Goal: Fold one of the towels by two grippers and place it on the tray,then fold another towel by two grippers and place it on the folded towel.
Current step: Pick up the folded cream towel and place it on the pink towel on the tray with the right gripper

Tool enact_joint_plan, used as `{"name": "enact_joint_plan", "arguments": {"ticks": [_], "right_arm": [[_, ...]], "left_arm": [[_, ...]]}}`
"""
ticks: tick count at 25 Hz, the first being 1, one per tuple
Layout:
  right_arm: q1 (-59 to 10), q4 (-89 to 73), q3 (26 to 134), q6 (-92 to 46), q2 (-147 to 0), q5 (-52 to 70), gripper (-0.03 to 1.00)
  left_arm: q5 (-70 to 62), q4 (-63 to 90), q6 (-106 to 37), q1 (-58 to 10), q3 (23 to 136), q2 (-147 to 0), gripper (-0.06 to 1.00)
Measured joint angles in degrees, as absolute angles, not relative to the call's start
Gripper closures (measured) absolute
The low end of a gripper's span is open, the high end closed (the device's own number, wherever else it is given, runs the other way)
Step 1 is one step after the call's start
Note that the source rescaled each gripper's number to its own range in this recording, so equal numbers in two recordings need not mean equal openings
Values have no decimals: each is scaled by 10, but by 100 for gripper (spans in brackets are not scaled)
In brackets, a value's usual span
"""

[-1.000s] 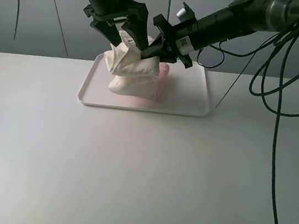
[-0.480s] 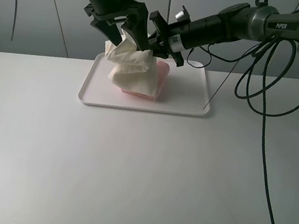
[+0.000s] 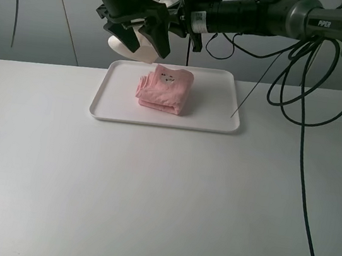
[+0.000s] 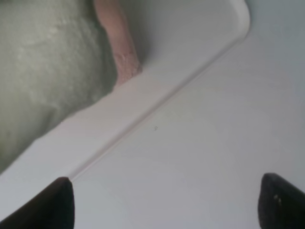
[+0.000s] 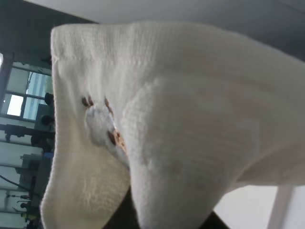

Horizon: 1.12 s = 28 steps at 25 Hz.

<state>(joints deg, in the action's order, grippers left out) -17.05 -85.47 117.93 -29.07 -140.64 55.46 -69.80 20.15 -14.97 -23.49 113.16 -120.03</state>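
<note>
While the folded pink towel [image 3: 165,89] lies alone near the middle of the shallow white rectangular tray [image 3: 221,126] on the plain white counter [image 3: 149,195], the exterior high view shows both arms raised above the tray's far edge. The left hand [image 3: 137,36] and the right hand [image 3: 185,17] sit close together up there, and a soft cream-white towel [image 3: 126,46] hangs bunched between and below them, clear of the tray and of the pink towel. The right hand pinches this cloth; the left hand is open and empty. Black cables [image 3: 304,89] loop down behind the right arm.

From the left wrist view, the cream-white towel [image 4: 43,67] fills one side, blurred and close to the lens. Beside it a strip of the pink towel [image 4: 119,47] shows, resting inside the tray [image 4: 143,109], whose rounded rim runs diagonally across the counter [image 4: 214,143]. Two dark fingertips [image 4: 59,202] stand well apart at the frame's edge.

Through the right wrist view, the cream-white towel [image 5: 167,133] covers nearly everything, its hemmed edge and a small brown-and-white embroidered motif [image 5: 102,124] plainly visible. A dark finger [image 5: 121,214] presses into the cloth from beneath, so this hand is clamped on the towel.
</note>
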Motion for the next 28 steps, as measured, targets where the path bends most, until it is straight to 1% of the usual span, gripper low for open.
{"name": "enact_joint_plan", "arguments": {"ticks": [6,14,23,25,28], "right_arm": [[-171,-809,1189,-283,-1411,542,86],[-171,-797,1189,-285,-1418,509,86],[-171,-816,1202,-348,-1418,510,86],[-171,-793,1202,-350,-1418,510,86],[-171,-719,1202,-310,-1421,515,86]], "left_arm": [[-698,202,-150,-235,1132,-1200,-5],[-698,203,-150,-235,1132,-1200,-5],[-698,205,-152,-235,1132,-1200,-5],[-698,205,-152,-235,1132,-1200,-5],[-698,205,-152,-235,1132,-1200,-5]]}}
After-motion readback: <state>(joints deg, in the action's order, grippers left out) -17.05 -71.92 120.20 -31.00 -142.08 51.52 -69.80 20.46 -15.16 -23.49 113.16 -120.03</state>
